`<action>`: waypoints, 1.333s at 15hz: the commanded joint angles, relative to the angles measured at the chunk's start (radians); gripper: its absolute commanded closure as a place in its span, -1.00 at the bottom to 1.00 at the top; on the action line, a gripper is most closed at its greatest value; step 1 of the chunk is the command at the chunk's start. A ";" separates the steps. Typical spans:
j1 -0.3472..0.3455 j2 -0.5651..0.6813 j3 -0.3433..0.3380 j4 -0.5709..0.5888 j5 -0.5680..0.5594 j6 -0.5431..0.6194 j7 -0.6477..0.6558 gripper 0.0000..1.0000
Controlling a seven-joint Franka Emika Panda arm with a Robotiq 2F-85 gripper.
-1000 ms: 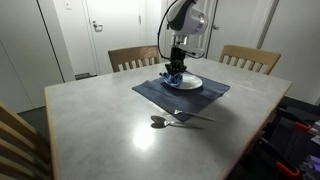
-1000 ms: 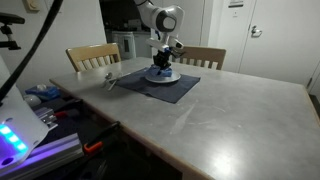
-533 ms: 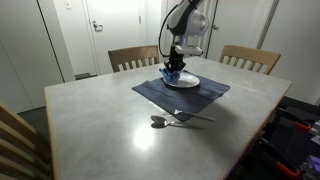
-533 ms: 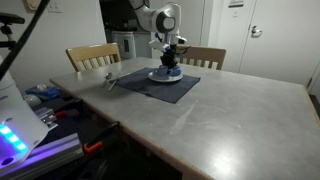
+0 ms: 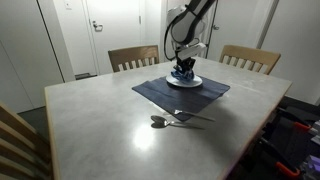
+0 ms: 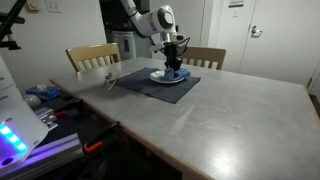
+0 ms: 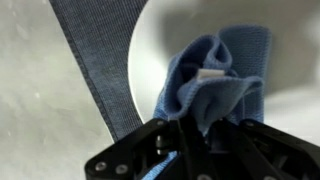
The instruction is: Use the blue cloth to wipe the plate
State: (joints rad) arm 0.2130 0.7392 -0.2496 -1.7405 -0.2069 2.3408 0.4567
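A white plate sits on a dark blue placemat at the far side of the table; it also shows in the other exterior view and in the wrist view. My gripper is shut on a bunched blue cloth and presses it down on the plate. In both exterior views the cloth shows as a small blue bundle under the fingers. The fingertips are buried in the cloth.
A metal spoon and another utensil lie on the grey table in front of the placemat. Wooden chairs stand behind the table. A bench with equipment stands beside the table edge.
My gripper has moved across the plate with the blue cloth, toward the right in the exterior views. The plate has shifted a little; the placemat has stayed put.
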 commanded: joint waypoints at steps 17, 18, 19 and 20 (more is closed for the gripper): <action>-0.197 -0.009 0.279 0.065 0.088 -0.413 -0.613 0.95; -0.208 -0.011 0.289 0.060 0.120 -0.389 -0.616 0.95; -0.224 -0.012 0.303 0.056 0.158 -0.365 -0.631 0.95; -0.241 -0.014 0.317 0.050 0.200 -0.338 -0.643 0.95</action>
State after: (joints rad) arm 0.0305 0.7274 0.0154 -1.6857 -0.1010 1.9596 -0.1346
